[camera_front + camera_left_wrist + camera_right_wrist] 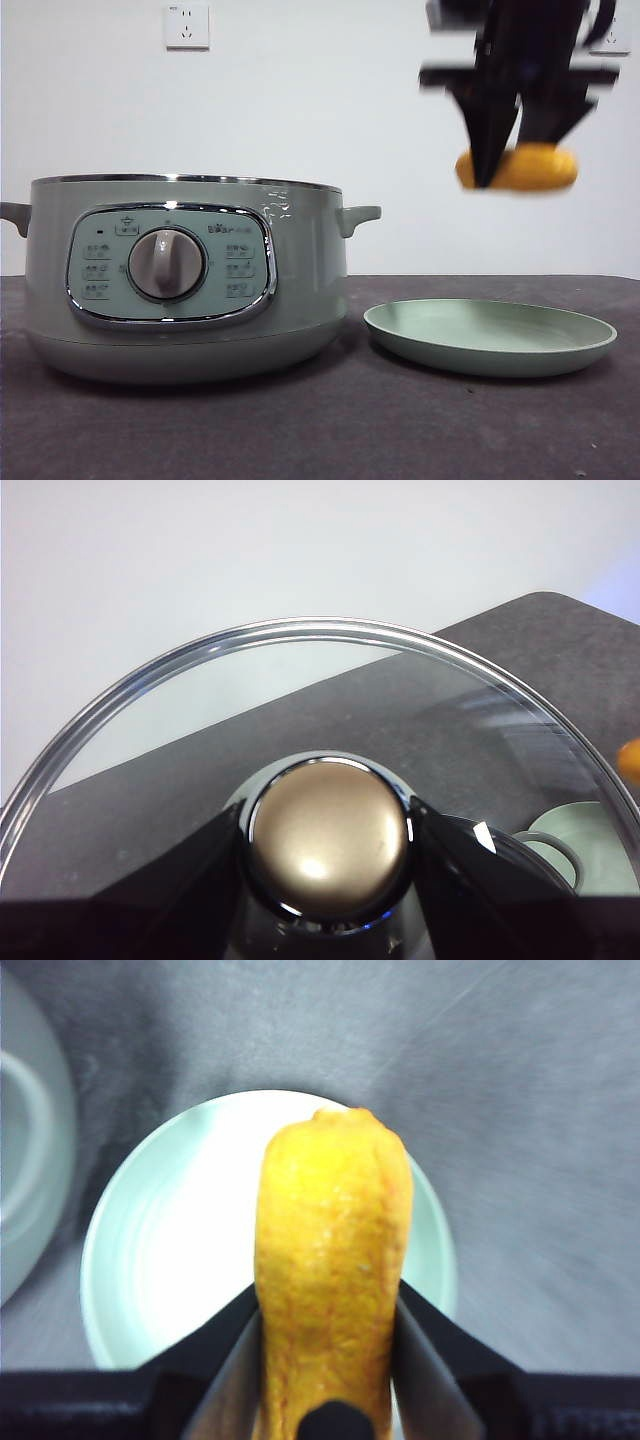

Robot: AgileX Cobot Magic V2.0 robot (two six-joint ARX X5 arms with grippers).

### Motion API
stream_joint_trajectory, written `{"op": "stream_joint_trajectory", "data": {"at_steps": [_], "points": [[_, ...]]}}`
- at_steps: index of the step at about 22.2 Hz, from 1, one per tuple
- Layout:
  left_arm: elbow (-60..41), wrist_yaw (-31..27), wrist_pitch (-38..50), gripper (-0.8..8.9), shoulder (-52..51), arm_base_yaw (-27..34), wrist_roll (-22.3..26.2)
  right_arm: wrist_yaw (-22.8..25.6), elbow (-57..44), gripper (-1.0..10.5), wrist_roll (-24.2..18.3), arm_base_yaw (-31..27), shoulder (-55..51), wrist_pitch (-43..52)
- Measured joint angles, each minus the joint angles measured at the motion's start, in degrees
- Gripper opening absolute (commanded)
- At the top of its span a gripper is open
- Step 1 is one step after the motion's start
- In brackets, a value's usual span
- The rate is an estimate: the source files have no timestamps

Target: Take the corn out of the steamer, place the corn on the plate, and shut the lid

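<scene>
My right gripper is shut on the yellow-orange corn and holds it high in the air above the pale green plate. In the right wrist view the corn sits between the jaws, over the plate. The sage-green steamer stands uncovered at the left of the table. My left gripper is shut on the knob of the clear glass lid and holds it aloft, out of the front view.
The dark grey table carries the steamer and the plate side by side, a small gap between them. A white wall with a socket stands behind. The steamer's edge shows in the right wrist view.
</scene>
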Motion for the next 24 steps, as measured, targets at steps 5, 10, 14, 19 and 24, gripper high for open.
{"op": "stream_joint_trajectory", "data": {"at_steps": [5,10,14,19,24], "points": [[0.0,0.0,-0.1,-0.09,0.0,0.0,0.0,-5.6,-7.5,-0.2,0.1,-1.0,4.6,11.5],[0.0,0.0,-0.7,-0.09,0.0,0.0,0.0,-5.7,-7.6,0.1,0.1,-1.8,11.6,15.7],[0.0,0.0,-1.2,-0.09,0.0,0.0,0.0,-5.8,-7.6,1.5,0.1,-2.5,14.7,16.2],[0.0,0.0,-1.4,-0.09,0.0,0.0,0.0,-7.2,-7.6,4.5,-0.1,-3.0,15.6,16.1],[0.0,0.0,-1.5,-0.09,0.0,0.0,0.0,-7.2,-7.6,4.7,-0.1,-3.3,15.6,15.0]]}}
